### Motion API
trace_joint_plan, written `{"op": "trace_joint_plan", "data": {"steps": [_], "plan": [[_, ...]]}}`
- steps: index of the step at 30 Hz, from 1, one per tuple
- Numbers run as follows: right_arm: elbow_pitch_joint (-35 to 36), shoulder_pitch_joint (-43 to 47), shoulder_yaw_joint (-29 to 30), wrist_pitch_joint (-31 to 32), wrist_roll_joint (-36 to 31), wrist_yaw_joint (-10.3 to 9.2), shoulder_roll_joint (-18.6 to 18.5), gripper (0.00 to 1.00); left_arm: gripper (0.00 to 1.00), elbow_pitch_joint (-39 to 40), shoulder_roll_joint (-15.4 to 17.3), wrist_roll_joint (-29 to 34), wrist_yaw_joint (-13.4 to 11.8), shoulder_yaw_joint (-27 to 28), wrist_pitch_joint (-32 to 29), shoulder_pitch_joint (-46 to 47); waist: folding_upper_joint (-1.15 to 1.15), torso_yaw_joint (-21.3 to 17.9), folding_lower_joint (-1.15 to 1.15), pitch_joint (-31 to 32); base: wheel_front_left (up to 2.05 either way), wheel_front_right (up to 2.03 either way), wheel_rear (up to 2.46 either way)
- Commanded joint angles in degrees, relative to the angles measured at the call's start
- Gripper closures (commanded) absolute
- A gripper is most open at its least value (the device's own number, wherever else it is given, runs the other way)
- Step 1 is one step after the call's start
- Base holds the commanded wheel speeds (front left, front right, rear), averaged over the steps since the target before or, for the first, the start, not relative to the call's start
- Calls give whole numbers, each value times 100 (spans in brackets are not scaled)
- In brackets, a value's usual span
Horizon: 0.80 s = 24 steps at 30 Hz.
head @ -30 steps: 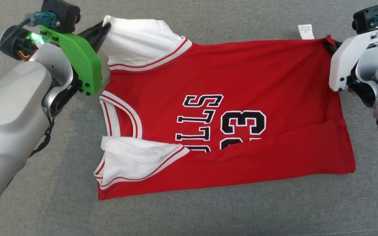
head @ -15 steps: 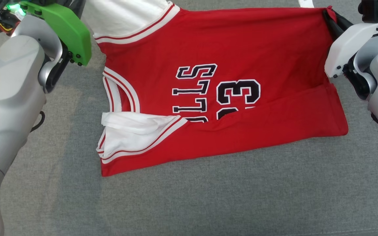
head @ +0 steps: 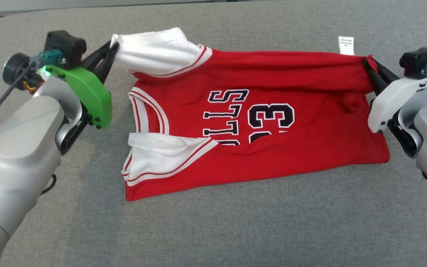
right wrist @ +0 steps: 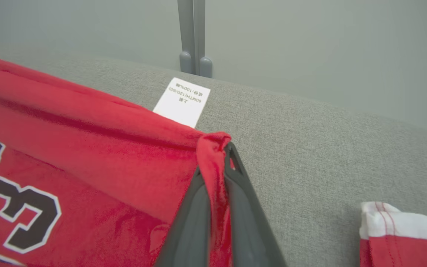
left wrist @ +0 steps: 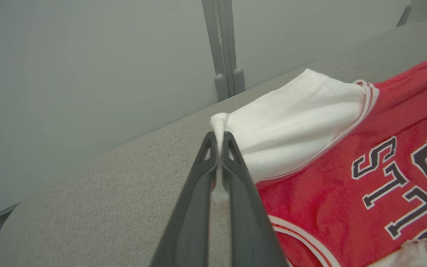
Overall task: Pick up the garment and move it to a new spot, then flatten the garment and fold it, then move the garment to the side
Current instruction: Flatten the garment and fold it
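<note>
The garment is a red jersey with black numbers and white sleeves, lying partly folded on the grey cushion. My left gripper is shut on the tip of the far white sleeve, with the cloth pinched between the fingertips of the left gripper. My right gripper is shut on the far red hem corner beside the white label; the red cloth bunches between the fingertips of the right gripper. The far edge is stretched taut between the two grippers. The near white sleeve lies crumpled on the cushion.
The cushion's far edge meets a pale wall with a grey post. A separate piece of red and white cloth lies at the lower right of the right wrist view. Bare grey cushion stretches in front of the garment.
The head camera has shifted, so the cushion's far edge now shows. Both grippers keep their hold, and the garment looks shorter from far edge to near edge, with a new wrinkle near the right gripper.
</note>
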State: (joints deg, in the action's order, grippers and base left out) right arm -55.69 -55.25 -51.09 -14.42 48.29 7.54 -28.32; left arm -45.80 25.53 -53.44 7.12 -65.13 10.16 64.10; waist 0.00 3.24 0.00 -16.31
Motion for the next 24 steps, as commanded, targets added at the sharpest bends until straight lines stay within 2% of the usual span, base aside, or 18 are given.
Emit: {"op": "trace_joint_plan", "data": {"steps": [1, 7, 16, 20, 24], "plan": [[44, 174, 33, -47, 57, -11, -89, 100, 100, 126, 99, -49, 24, -50, -13, -182, 0, 65, 0, 247, 0, 0, 0], [286, 630, 138, -79, 126, -11, -230, 100, 100, 1011, 621, -295, 29, -290, -312, -755, 0, 131, 0, 599, 0, 0, 0], [624, 1389, 230, -80, 138, -11, -383, 100, 100, 2749, 1474, -833, 36, -647, -1276, -1584, 0, 171, 0, 934, 0, 0, 0], [713, 1592, 83, -28, 305, -11, -450, 100, 100, 3189, 1718, -1006, 36, -706, -1604, -1897, 0, 141, 0, 1017, 0, 0, 0], [842, 1731, -118, 172, 466, -11, -555, 100, 100, 3428, 1809, -1061, -26, -731, -1690, -2117, 0, 102, 0, 1053, 0, 0, 0]]}}
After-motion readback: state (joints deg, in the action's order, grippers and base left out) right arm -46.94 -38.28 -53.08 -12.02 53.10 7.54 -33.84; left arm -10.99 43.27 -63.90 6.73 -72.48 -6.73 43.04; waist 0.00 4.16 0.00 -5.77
